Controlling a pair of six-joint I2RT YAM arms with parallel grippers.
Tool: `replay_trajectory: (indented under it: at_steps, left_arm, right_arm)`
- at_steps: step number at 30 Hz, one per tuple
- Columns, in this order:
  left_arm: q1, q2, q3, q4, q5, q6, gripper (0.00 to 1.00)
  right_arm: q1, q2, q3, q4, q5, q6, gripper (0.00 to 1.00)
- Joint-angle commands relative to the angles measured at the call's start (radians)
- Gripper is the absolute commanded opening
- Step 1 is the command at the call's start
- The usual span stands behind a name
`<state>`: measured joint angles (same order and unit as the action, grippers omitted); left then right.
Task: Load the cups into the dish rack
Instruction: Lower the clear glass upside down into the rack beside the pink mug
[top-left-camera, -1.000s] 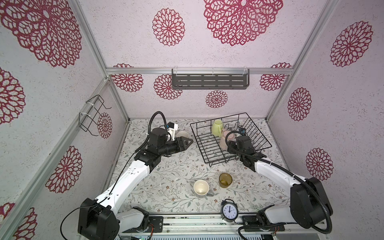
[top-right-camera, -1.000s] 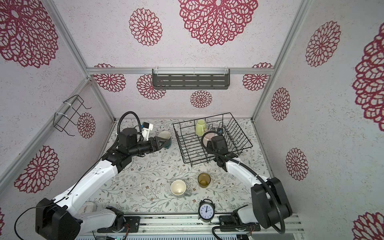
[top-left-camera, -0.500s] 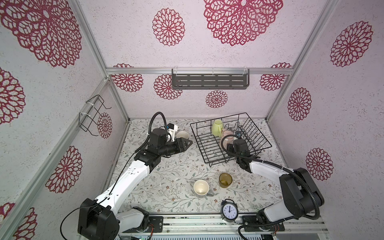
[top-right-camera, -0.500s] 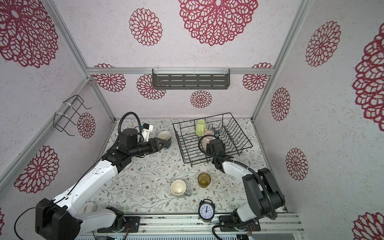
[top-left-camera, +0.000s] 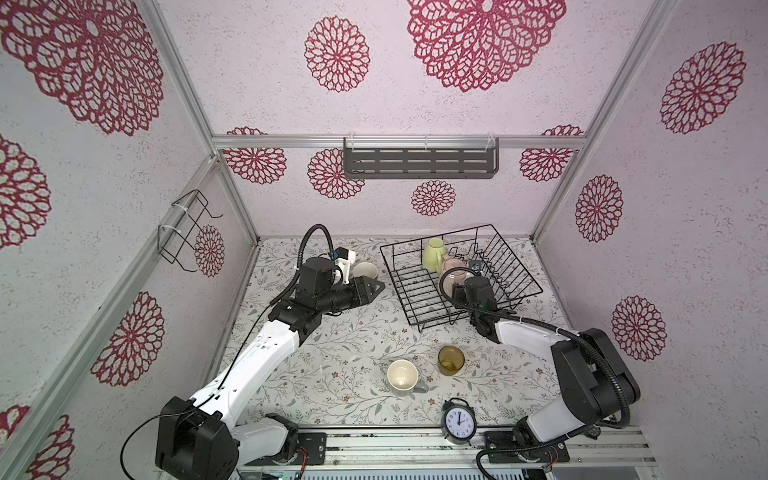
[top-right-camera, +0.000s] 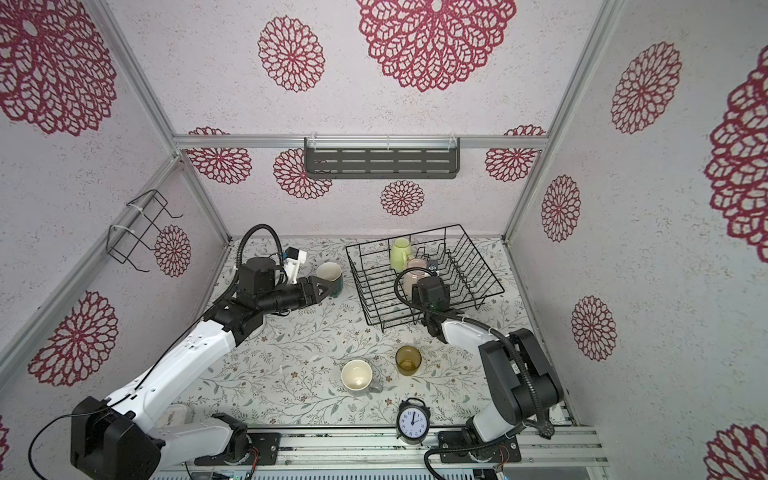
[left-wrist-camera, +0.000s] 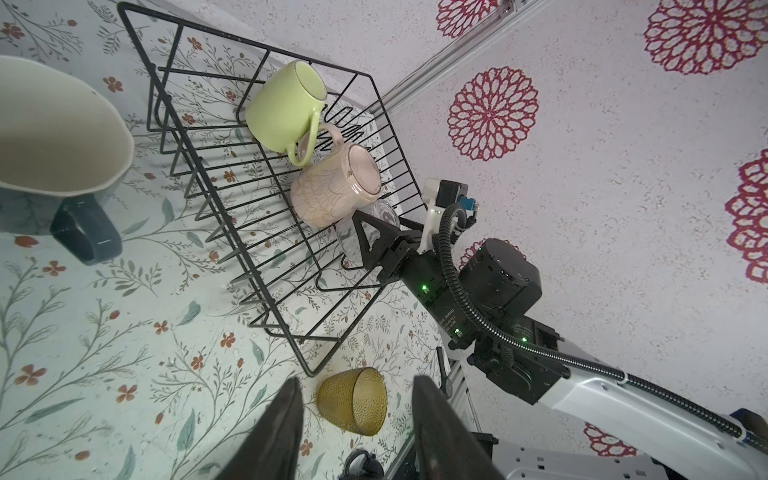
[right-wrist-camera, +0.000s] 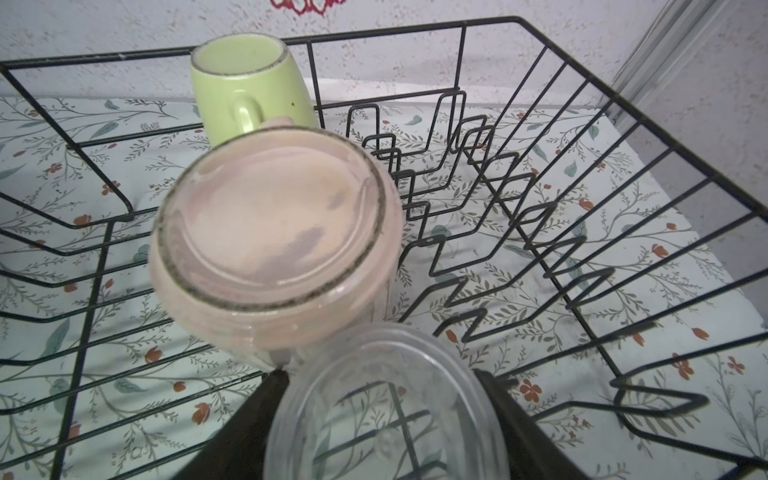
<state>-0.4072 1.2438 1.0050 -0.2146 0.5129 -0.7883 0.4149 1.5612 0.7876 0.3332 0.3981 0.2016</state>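
Clear glass (right-wrist-camera: 386, 415) has travelled with my right claw (right-wrist-camera: 380, 374) into the dish rack (right-wrist-camera: 463, 62), still pinched, pale pink mug (right-wrist-camera: 270, 232) just ahead; release comes next.

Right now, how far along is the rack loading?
Done: yellow-green mug and pink mug sit in the dish rack. In hand: right hand holds the clear glass inside the rack. To do: teal mug by the open left hand, grey mug, amber tumbler.

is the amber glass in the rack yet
Out: the amber glass stands mouth up on the table, clear of the dish rack.
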Motion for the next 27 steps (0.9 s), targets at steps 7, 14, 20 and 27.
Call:
replay_trajectory:
  at_steps: [7,14,20,27]
  left_arm:
    - [0.008,-0.009,-0.005,-0.002,-0.006,0.026,0.46]
    - [0.008,-0.001,0.006,-0.009,0.006,0.026,0.46]
    - [0.007,-0.019,0.000,-0.020,0.005,0.023,0.46]
    - [0.007,-0.035,-0.005,-0.031,-0.005,0.027,0.46]
  right_arm:
    - [-0.007,0.023,0.040,0.024,-0.016,0.004,0.77]
    - [-0.008,-0.004,0.051,-0.020,-0.022,-0.002,0.75]
    - [-0.008,-0.062,0.160,-0.258,-0.034,0.065,0.76]
    - [-0.017,-0.138,0.291,-0.626,-0.145,0.105,0.76]
